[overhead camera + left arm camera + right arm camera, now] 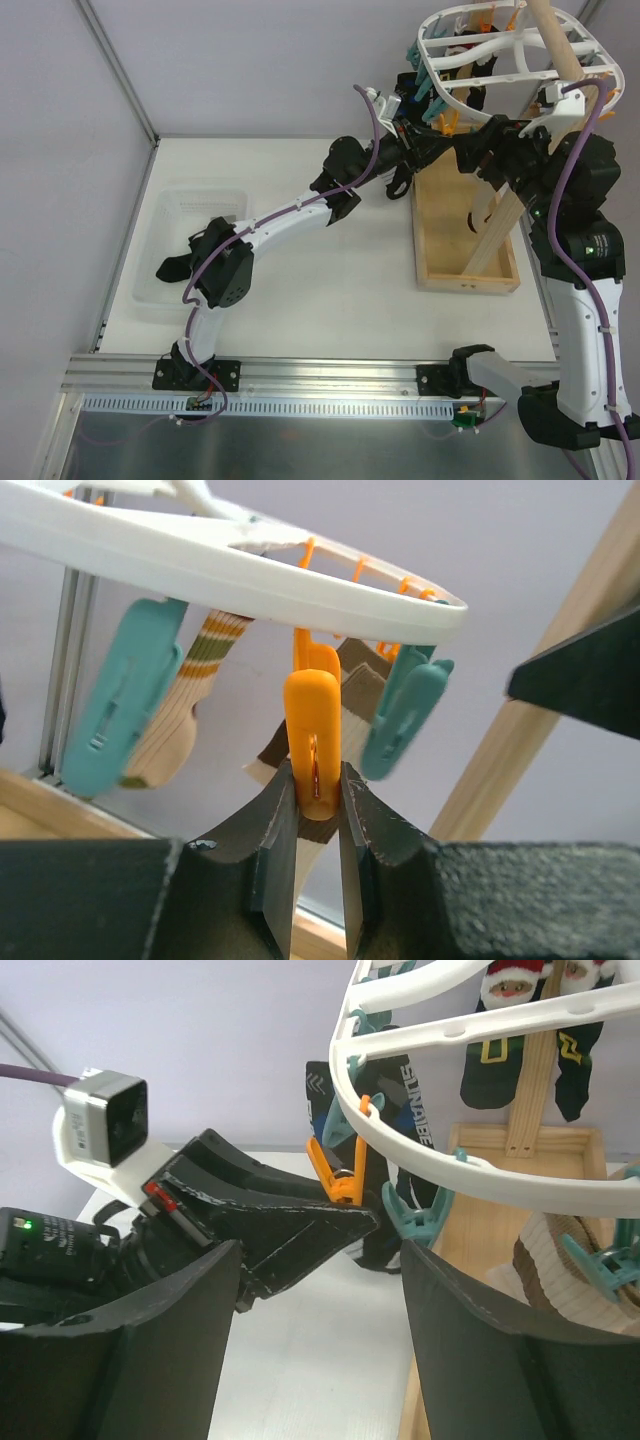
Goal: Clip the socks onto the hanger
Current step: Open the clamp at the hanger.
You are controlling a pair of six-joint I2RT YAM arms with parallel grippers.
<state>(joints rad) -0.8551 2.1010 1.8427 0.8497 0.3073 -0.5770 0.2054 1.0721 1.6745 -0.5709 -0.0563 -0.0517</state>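
The white hanger (455,98) hangs at the back right, ringed by teal and orange pegs. My left gripper (405,138) reaches up to its left rim and is shut on an orange peg (313,725), squeezing its lower end between both fingers; this shows in the left wrist view (315,780). Several socks hang from the hanger: black ones with white lettering (412,1100) and a cream striped one (185,720). My right gripper (320,1250) is open and empty, just right of the left gripper (365,1222) under the rim (450,1160). Neither gripper holds a sock.
A wooden pole (555,40) rises from a wooden tray base (465,275) under the hanger. A translucent basket (190,200) stands at the left, with a dark shape (170,268) at its near side beside the left arm's elbow.
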